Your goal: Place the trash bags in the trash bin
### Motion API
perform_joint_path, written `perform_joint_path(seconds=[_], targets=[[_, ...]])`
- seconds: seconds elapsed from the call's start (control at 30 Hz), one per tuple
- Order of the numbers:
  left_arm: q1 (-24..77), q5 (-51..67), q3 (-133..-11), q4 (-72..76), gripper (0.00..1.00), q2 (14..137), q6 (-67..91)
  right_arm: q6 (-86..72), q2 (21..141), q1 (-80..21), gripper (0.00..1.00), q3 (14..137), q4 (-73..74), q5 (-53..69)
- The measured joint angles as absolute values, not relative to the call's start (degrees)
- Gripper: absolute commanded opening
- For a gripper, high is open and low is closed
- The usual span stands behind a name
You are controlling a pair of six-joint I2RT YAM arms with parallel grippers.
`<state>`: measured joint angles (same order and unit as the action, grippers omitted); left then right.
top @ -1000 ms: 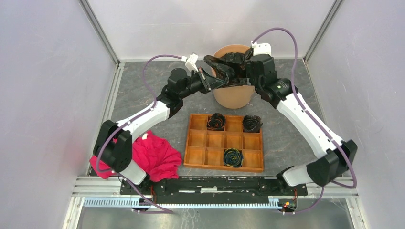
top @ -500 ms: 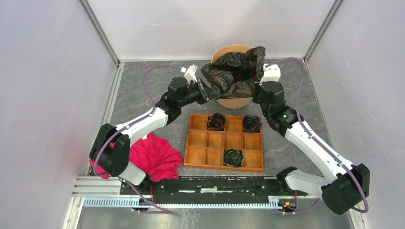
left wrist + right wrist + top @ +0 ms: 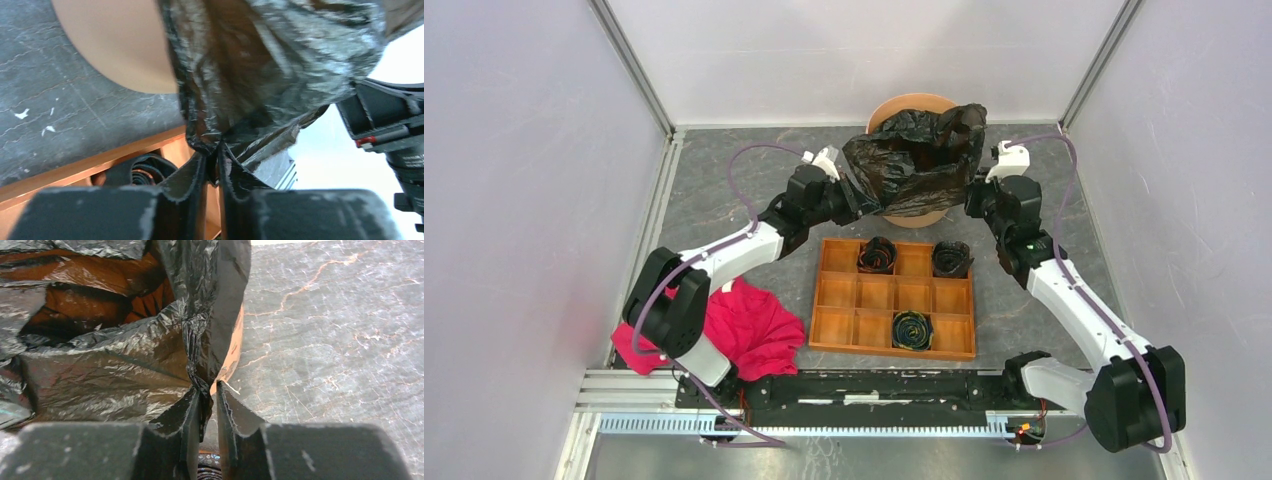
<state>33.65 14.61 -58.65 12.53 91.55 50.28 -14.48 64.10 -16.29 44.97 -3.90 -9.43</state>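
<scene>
Grey marbled table (image 3: 724, 190), pale walls. Black trash bag (image 3: 914, 165) spread over the orange trash bin (image 3: 904, 102) at the far side, pinched by left fingers (image 3: 212, 157) and right fingers (image 3: 207, 392), both nearly closed on its film.

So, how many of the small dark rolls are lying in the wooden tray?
3. One roll is in the far row, second compartment from the left; another roll in the far right corner; a third roll in the near row, third from left. The tray shows fully.
</scene>
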Motion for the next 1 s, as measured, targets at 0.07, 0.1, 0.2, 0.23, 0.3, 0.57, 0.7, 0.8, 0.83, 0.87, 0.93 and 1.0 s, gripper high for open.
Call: perform_joint_path(seconds=[0.07,0.1,0.2,0.23,0.3,0.57,0.7,0.8,0.83,0.87,0.93,1.0], targets=[[33.3,14.4,-58.7,11.3,0.39,91.8,49.7,-14.7,64.1,-15.7,0.28,45.0,-4.1,-7.2],[32.9,14.3,-58.7,10.6,0.49,91.8,49.2,-14.7,64.1,-15.6,0.29,45.1,-4.1,-6.3],[31.9,13.5,-58.7,8.6,0.72,91.1,46.4,-14.1,64.5,-15.0,0.33,45.8,-3.3,-4.6],[31.6,12.9,-58.7,7.5,0.78,90.5,45.3,-13.8,64.6,-14.9,0.36,46.2,-2.7,-4.3],[31.1,11.6,-58.6,5.2,0.87,88.2,43.0,-13.1,64.6,-14.5,0.45,47.5,-0.7,-3.6],[24.1,11.1,-57.9,2.9,1.00,74.7,39.8,-5.3,64.3,-14.5,0.86,59.6,12.5,-2.0],[19.1,15.4,-60.4,5.5,0.99,78.7,40.4,0.5,65.7,-14.5,0.93,68.6,18.2,-3.4],[18.3,18.1,-63.9,6.8,0.94,85.0,41.5,4.4,70.7,-14.5,0.95,77.9,21.1,-5.8],[18.3,19.4,-64.9,7.6,0.90,87.3,42.2,5.4,72.5,-14.5,0.95,80.4,21.7,-6.5],[18.3,20.4,-65.4,8.3,0.86,89.0,42.8,6.3,74.3,-14.5,0.94,82.9,22.3,-7.1],[18.3,22.7,-66.1,9.6,0.75,91.7,44.4,7.7,78.1,-14.5,0.92,87.4,23.4,-8.3],[18.3,24.4,-67.3,10.3,0.65,94.0,45.6,8.8,81.7,-14.5,0.89,91.1,24.4,-9.3]])
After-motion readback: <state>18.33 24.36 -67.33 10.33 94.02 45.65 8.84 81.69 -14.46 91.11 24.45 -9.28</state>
